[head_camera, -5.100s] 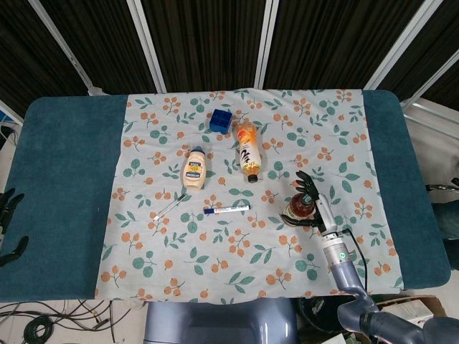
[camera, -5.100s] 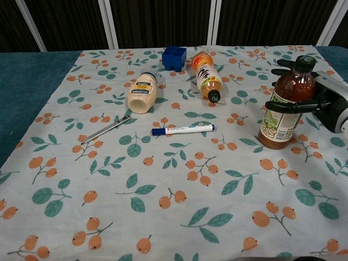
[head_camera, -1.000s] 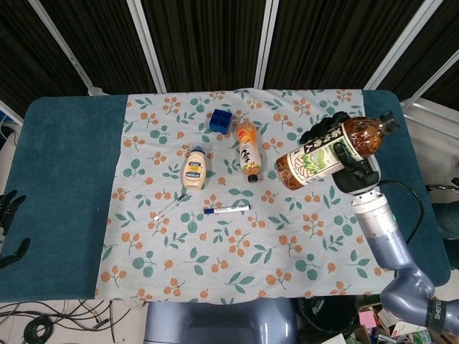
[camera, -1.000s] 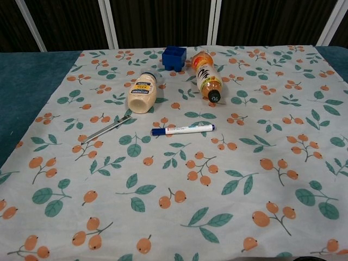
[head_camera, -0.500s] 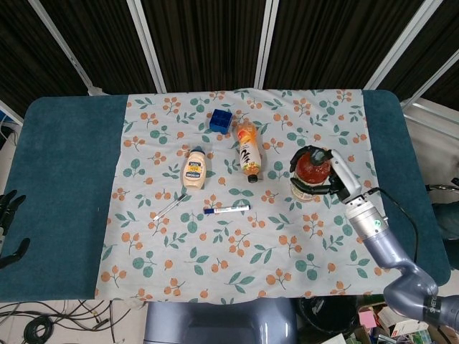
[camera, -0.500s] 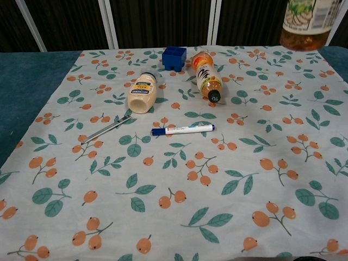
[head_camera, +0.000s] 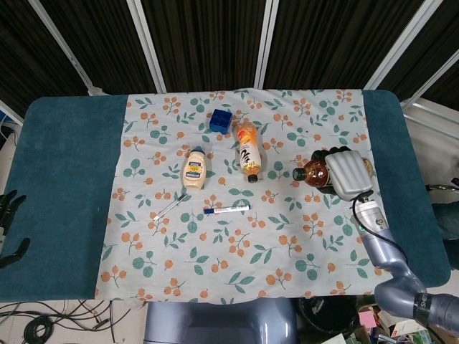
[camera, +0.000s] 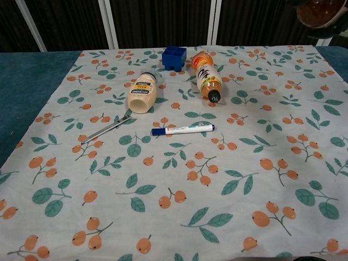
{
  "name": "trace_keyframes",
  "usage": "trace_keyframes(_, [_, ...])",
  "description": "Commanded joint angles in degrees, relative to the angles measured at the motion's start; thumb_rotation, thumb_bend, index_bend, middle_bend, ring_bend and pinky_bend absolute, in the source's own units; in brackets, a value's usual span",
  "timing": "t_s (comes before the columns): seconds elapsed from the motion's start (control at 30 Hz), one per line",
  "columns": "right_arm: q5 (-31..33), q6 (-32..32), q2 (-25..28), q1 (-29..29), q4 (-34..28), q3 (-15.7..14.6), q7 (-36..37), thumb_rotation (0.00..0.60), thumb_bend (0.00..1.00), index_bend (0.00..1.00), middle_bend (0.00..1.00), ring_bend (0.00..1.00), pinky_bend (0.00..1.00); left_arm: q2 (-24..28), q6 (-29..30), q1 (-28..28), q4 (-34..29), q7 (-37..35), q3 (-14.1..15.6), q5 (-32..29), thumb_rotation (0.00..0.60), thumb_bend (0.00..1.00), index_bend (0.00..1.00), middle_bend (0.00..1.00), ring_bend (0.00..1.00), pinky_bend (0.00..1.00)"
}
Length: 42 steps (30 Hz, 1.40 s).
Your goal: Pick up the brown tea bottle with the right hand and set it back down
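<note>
The brown tea bottle (head_camera: 314,172) is in the air over the right side of the floral cloth, gripped by my right hand (head_camera: 346,172). In the head view the back of the hand covers most of the bottle. Only its dark cap and brown shoulder show, and they point left. In the chest view only the bottle's brown shoulder and part of its dark cap show, at the top right corner, well above the cloth. My left hand (head_camera: 8,215) sits at the far left edge beside the table, with its dark fingers apart and nothing in them.
An orange drink bottle (head_camera: 248,154) lies on its side near the cloth's centre, behind it a blue box (head_camera: 220,120). Further left lie a mayonnaise bottle (head_camera: 194,170), a blue-capped marker (head_camera: 226,210) and a thin metal utensil (head_camera: 168,208). Teal table (head_camera: 64,172) flanks the cloth.
The bottle stood on the cloth five seconds ago and is now lifted. In the last half second it tipped from upright to cap-left, and the hand turned over it.
</note>
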Motion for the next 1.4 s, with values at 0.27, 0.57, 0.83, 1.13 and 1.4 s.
trace_keyframes(0.27, [-7.9,-9.0,7.1,-7.0,-18.9,13.1,73.8,0.600,0.42,0.67,0.60,0.67,0.74,-0.1,0.3,0.1,0.1,0.3,0.0,0.1,0.600,0.37,0.08,0.00,0.01,0.09])
trace_keyframes(0.57, [-25.8,2.5,6.2,-11.0,-7.8,12.4,121.4,0.600,0.42,0.67,0.59,0.67,0.74,-0.1,0.1,0.1,0.1,0.4,0.1,0.1,0.600,0.37,0.08,0.00,0.01,0.09])
trace_keyframes(0.83, [-21.2,2.7,-0.1,-9.8,-0.2,6.0,112.8,0.600,0.43,0.68,0.61,0.68,0.74,-0.2,0.1,0.1,0.1,0.6,0.1,0.0,0.600,0.37,0.08,0.00,0.01,0.09])
trace_keyframes(1.13, [-17.2,-0.7,-4.1,-8.1,4.3,0.7,93.9,0.600,0.43,0.68,0.61,0.68,0.74,-0.1,0.1,0.1,0.1,0.6,0.1,0.0,0.600,0.37,0.08,0.00,0.01,0.09])
trace_keyframes(1.4, [-16.3,-0.8,-6.1,-7.0,5.9,-1.3,83.7,0.600,0.43,0.68,0.60,0.68,0.74,-0.1,-0.3,0.0,-0.1,1.0,0.2,-0.2,0.600,0.37,0.08,0.00,0.01,0.09])
